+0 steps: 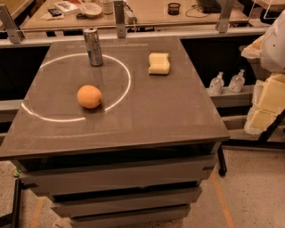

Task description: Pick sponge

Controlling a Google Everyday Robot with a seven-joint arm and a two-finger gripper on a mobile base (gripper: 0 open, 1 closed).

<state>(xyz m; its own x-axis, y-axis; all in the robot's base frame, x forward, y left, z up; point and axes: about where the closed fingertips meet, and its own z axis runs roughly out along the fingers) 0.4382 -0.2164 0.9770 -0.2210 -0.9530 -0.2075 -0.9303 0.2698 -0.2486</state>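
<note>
Dark grey square tabletop (147,120) under a bright ring of light (129,81). Pale yellow wavy-sided foam sponge (159,63) lying flat at 1 o'clock. Silver metal can (92,46) at 11, round orange fruit (89,96) at 9. Off the edge at 3, pale-padded gripper (267,104), open and empty. Cluttered wooden desk (147,13) at 12.

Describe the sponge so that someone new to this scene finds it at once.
On the grey table, look toward the far right corner, outside the ring of light; the gripper hangs beyond the table's right edge. The sponge is the pale yellow wavy-sided foam block there, unlike the upright can and round orange to its left.
</note>
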